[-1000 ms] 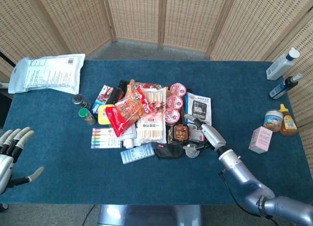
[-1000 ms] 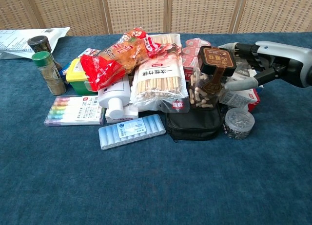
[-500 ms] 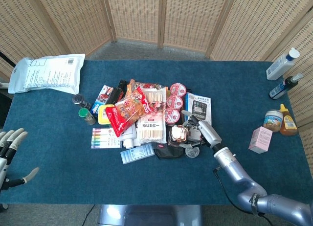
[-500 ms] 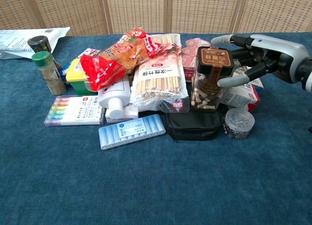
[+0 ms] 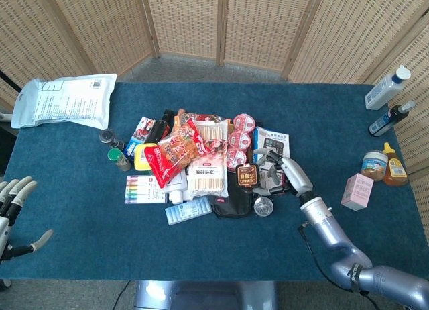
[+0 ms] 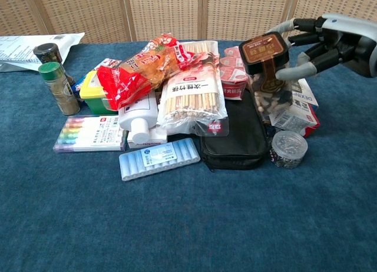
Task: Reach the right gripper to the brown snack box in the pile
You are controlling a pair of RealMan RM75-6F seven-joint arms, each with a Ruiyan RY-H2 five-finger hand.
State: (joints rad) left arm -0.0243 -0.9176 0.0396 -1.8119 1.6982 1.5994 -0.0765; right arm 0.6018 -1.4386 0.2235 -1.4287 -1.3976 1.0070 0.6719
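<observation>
Your desk is covered in blue cloth, with wicker screens behind it. Your right robot hand grips the brown snack box, tilted above the pile's right edge.

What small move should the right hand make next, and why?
Probably lift straight up a little more. The right hand holds the brown snack box tilted, its base close above the black pouch and the pile.
</observation>
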